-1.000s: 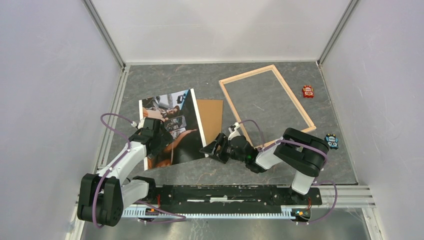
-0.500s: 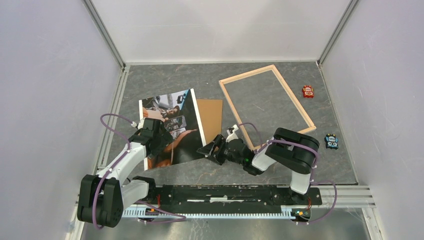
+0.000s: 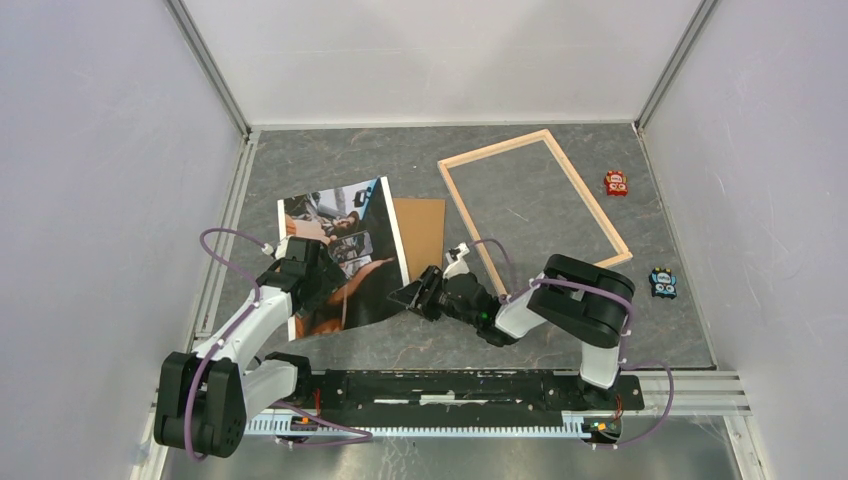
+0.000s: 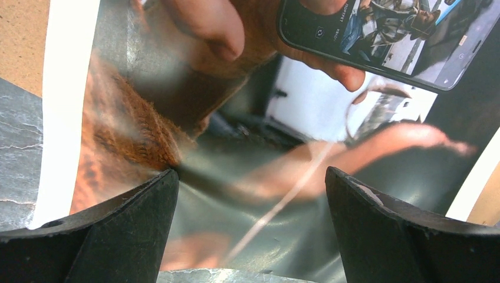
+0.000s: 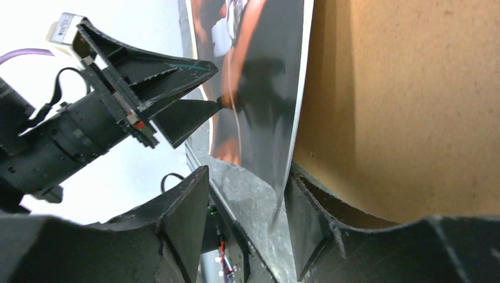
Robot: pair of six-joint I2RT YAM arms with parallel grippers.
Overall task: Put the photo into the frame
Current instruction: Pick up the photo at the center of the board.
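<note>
Starting with the grey stone-look table [image 3: 420, 160]: the pale wood frame [image 3: 590, 195] lies flat at the far right, turned at an angle, with only bare tabletop inside it. The photo [image 3: 340, 235] – a glossy print of hands holding a phone – sits left of centre, outside the frame, and its right edge overlaps a brown backing board [image 3: 425, 225]. The left gripper [image 4: 250, 194] is spread wide, fingertips down on the print's near part. The right gripper [image 5: 244, 183] has its jaws apart around the photo's near right corner, not clamped – a gap shows on one side. A small red toy [image 3: 616, 182] and a small blue toy [image 3: 662, 282] lie just right of the frame.
</note>
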